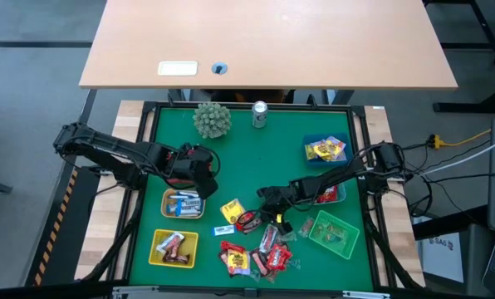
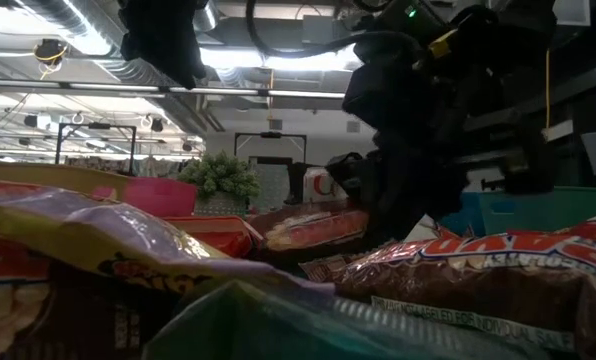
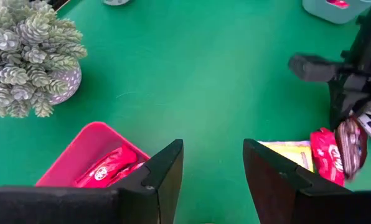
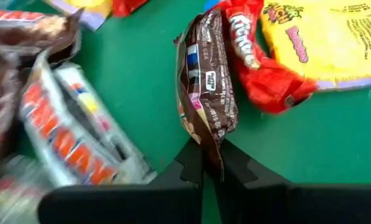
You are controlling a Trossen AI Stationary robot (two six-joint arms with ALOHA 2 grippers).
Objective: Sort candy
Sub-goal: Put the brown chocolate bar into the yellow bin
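Observation:
The candy lies in a loose pile (image 1: 256, 249) on the green mat near the table's front edge. My right gripper (image 1: 274, 220) is down at the pile's far side, shut on a brown-wrapped candy (image 4: 204, 74). Beside that one lie a red candy (image 4: 260, 68), a yellow one (image 4: 322, 37) and a white-and-orange bar (image 4: 73, 137). My left gripper (image 3: 213, 168) hangs open above a pink basket (image 3: 86, 149) that holds red candy (image 3: 108, 168), with nothing between its fingers. My right gripper pinches the brown candy by its near end (image 4: 207, 134) between its two fingers. The fingers slant down from the table's right and far side and lie along the wrapper. The rest of the wrapper reaches out beyond the fingertips; whether it is clear of the mat I cannot tell.
Around the pile stand a basket with blue-white candy (image 1: 183, 203), a yellow basket (image 1: 174, 247), a green basket (image 1: 335, 232), a red basket (image 1: 330, 193) and a blue basket (image 1: 325, 149). A spiky green plant (image 1: 212, 119) and a silver can (image 1: 259, 115) stand at the far edge.

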